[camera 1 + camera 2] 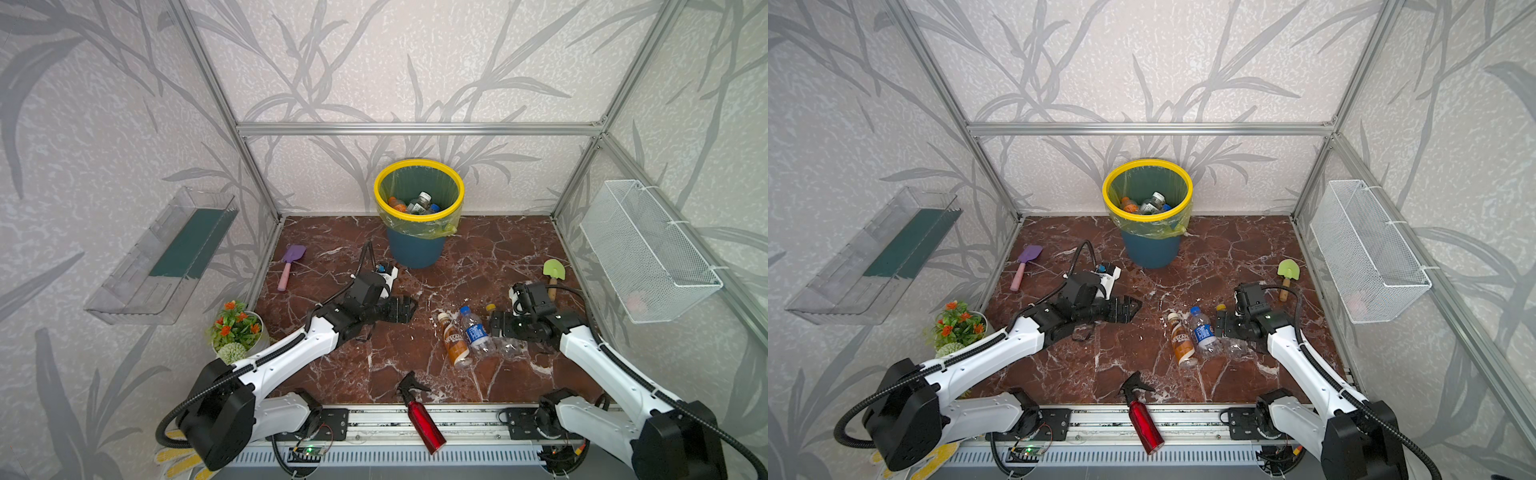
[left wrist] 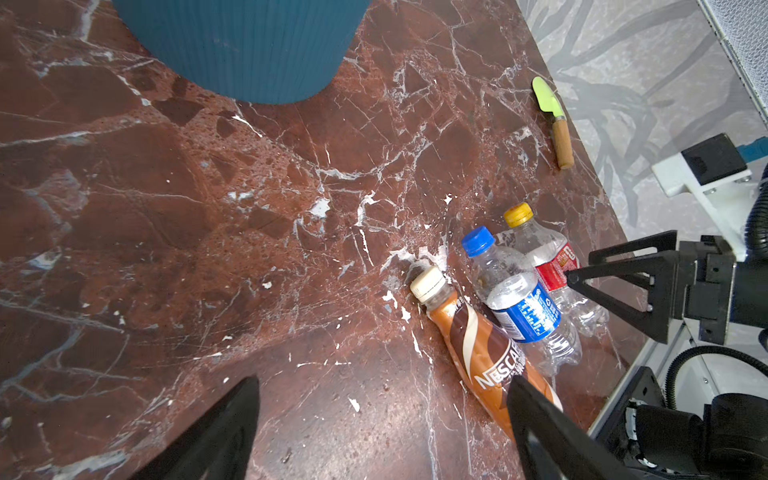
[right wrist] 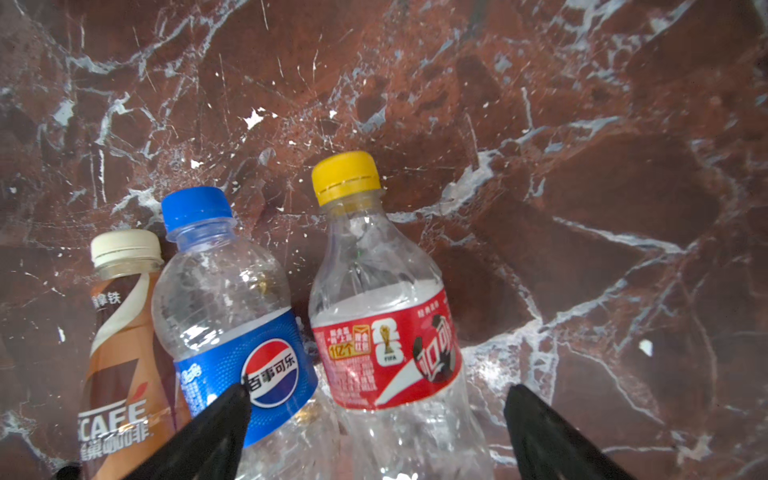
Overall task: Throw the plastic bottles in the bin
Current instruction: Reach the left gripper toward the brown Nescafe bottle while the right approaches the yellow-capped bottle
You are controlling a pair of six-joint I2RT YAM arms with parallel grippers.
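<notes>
We've got three plastic bottles [image 1: 469,336] lying side by side on the marbled red-brown table [image 1: 457,266], right of centre, caps all pointing away from the robot. The brown coffee bottle [image 3: 120,374] wears a cream cap and a swirled tan label. Touching it is the clear blue-capped bottle [image 3: 232,316] with a blue cola label. Just beside that lies the clear yellow-capped bottle [image 3: 382,324], red-labelled and dented. The right tool [image 3: 377,390] is spread wide, and the yellow-capped bottle lies below its jaws, which are not clamped on it. More bottles [image 1: 417,203] sit down inside the bin [image 1: 415,249], dark blue with a yellow rim and yellow-green liner, at the back of the table. The left tool [image 2: 383,380] hovers near mid-table, jaws wide apart, holding nothing.
</notes>
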